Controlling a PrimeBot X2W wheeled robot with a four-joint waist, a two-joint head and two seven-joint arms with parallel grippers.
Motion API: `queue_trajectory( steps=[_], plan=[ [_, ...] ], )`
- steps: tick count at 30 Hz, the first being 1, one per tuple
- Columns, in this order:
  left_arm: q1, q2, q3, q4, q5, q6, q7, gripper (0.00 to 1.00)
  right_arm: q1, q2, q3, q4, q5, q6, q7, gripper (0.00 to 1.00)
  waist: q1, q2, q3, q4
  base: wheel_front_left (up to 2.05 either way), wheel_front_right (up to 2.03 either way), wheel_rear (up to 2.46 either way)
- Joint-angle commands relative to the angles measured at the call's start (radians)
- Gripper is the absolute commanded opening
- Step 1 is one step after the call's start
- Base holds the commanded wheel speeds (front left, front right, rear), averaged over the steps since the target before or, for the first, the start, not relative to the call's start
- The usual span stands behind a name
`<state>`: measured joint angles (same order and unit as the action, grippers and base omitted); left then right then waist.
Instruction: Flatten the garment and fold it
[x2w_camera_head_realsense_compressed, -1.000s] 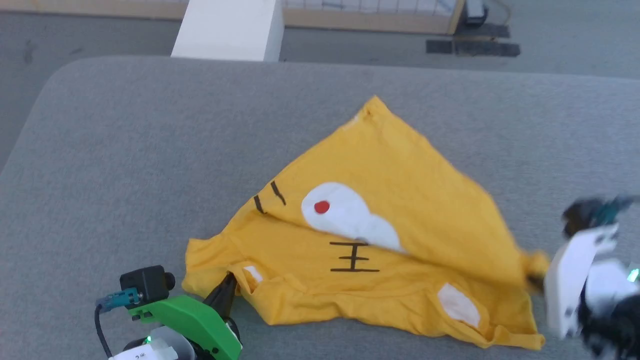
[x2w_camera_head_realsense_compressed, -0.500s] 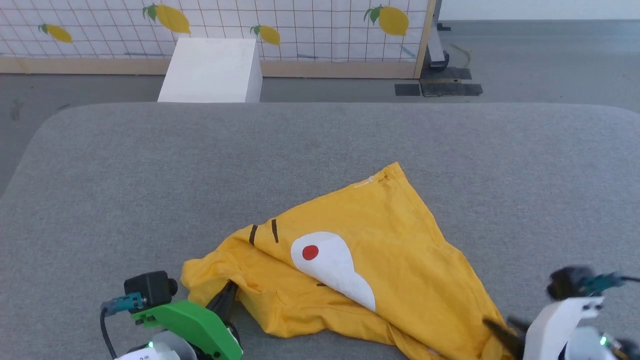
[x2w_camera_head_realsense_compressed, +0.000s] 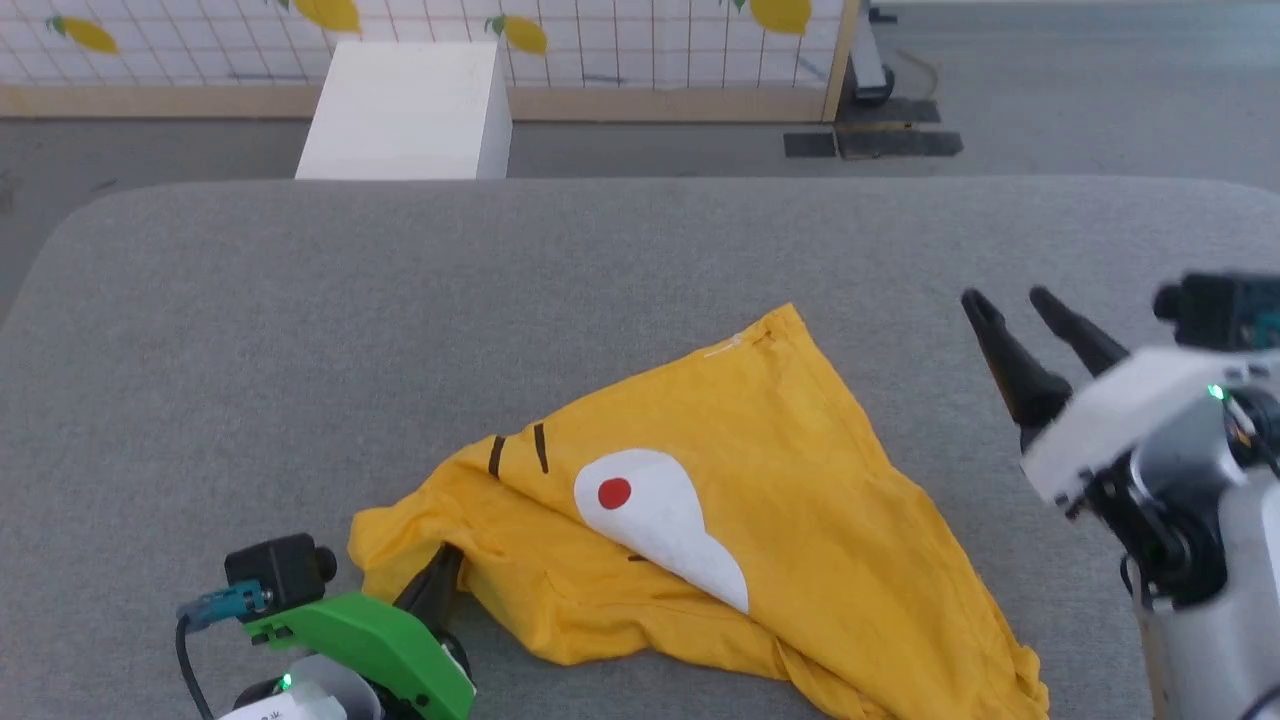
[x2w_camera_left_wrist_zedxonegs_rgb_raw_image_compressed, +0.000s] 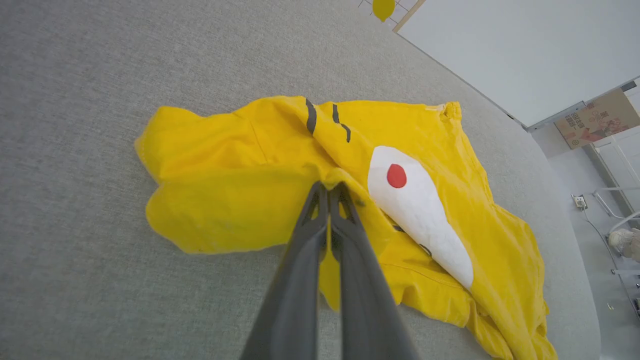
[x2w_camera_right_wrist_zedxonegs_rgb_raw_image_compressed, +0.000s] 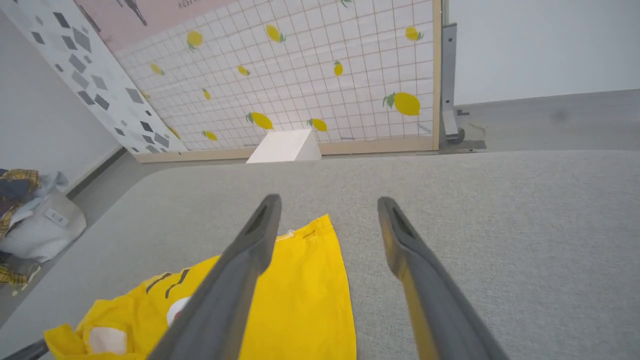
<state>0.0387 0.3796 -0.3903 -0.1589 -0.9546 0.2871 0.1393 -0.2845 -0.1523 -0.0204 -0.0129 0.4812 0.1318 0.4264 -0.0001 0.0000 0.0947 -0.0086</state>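
Head view showed the garment (x2w_camera_head_realsense_compressed: 800, 480) lying rumpled on the near half of the bench (x2w_camera_head_realsense_compressed: 300, 300), toward six o'clock, one corner pointing to twelve and a white patch (x2w_camera_head_realsense_compressed: 670, 530) with a red dot (x2w_camera_head_realsense_compressed: 614, 493) facing up; left wrist view showed the left gripper (x2w_camera_left_wrist_zedxonegs_rgb_raw_image_compressed: 328, 187) with fingers together, pinched on a fold of the garment at its eight o'clock edge; the right gripper (x2w_camera_head_realsense_compressed: 1008, 298) hung at the garment's three o'clock, apart from the fabric, fingers spread and holding nothing; beyond the bench at eleven o'clock stood a white box (x2w_camera_head_realsense_compressed: 405, 110) before a lemon-printed grid panel (x2w_camera_head_realsense_compressed: 640, 40).
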Motion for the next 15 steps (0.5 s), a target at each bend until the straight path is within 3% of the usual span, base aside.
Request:
queue_trajectory(
  steps=[1,7,15],
  plan=[
    [-0.02,0.002,0.001,-0.009,0.011,-0.004,-0.004,0.0,-0.052,-0.008,0.014,0.035,-0.025,-0.001,0.014,1.0,0.0001,0.0,0.061,0.047,0.0,0.0,0.0],
    [-0.064,-0.01,-0.009,-0.019,0.019,-0.018,-0.009,0.0,-0.292,-0.029,0.108,0.233,-0.118,-0.001,0.143,1.0,0.0001,0.0,0.171,0.14,0.0,0.0,0.0],
    [-0.116,-0.035,-0.023,-0.003,0.02,-0.049,-0.023,0.0,-0.537,-0.079,0.223,0.458,-0.307,-0.001,0.427,1.0,0.0001,0.0,0.294,0.25,0.0,0.0,0.0]
  ],
)
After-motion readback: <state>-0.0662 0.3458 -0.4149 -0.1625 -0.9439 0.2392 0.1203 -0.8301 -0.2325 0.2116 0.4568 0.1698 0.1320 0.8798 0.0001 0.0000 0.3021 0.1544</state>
